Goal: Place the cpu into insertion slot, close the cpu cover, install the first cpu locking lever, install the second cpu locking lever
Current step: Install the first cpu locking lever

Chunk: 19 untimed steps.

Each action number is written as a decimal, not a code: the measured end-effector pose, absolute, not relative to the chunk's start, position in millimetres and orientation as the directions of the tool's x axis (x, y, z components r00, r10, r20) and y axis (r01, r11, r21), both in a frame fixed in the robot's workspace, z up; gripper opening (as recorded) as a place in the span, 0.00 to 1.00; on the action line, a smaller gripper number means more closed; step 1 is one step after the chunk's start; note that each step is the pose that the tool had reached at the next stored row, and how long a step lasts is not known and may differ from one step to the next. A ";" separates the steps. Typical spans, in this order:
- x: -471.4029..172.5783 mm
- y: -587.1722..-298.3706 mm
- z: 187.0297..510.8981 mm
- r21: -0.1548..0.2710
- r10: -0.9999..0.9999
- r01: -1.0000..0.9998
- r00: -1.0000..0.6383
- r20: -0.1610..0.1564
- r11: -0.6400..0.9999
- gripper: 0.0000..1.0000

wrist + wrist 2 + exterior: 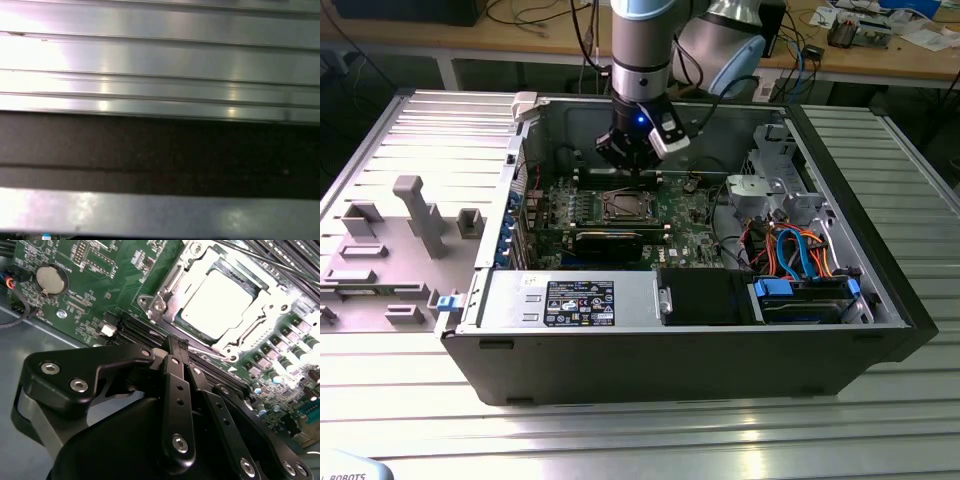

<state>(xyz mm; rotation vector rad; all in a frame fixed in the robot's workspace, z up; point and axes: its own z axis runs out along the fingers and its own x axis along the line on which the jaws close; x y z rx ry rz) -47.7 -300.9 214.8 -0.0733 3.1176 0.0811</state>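
Fingers (178,347) pinched together, empty, over the board, cpu (216,302) seated in insertion slot (161,305) just beyond fingertips, cpu cover (252,326) down, ribbed metal surface (650,440), cluttered wooden bench (470,30) behind.

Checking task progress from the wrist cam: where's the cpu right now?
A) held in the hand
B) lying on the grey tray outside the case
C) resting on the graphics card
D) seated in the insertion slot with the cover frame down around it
D: in the second wrist view the cpu sits flat in the insertion slot, with the cpu cover framing its bright metal top; the hand is beside the socket with nothing between its fingers.
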 end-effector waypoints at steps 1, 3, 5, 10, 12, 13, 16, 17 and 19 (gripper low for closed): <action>-46.8 -300.9 214.4 0.051 -0.046 -0.047 -0.999 -0.023 0.998 0.11; -46.1 -300.9 213.9 0.051 -0.046 -0.047 -0.999 -0.023 0.998 0.11; -46.1 -300.9 213.9 0.051 -0.046 -0.047 -0.999 -0.023 0.998 0.11; -45.4 -300.9 212.9 0.051 -0.046 -0.047 -0.999 -0.023 0.998 0.11; -45.3 -300.8 213.1 0.052 -0.046 -0.047 -0.999 -0.023 0.998 0.11; -45.3 -300.9 213.3 0.052 -0.046 -0.047 -0.999 -0.023 0.998 0.11; -45.3 -300.9 213.6 0.051 -0.046 -0.048 -0.999 -0.023 0.998 0.11; -45.4 -300.9 213.8 0.051 -0.046 -0.047 -0.999 -0.023 0.998 0.11; -45.3 -300.9 213.8 0.051 -0.046 -0.047 -0.999 -0.023 0.998 0.11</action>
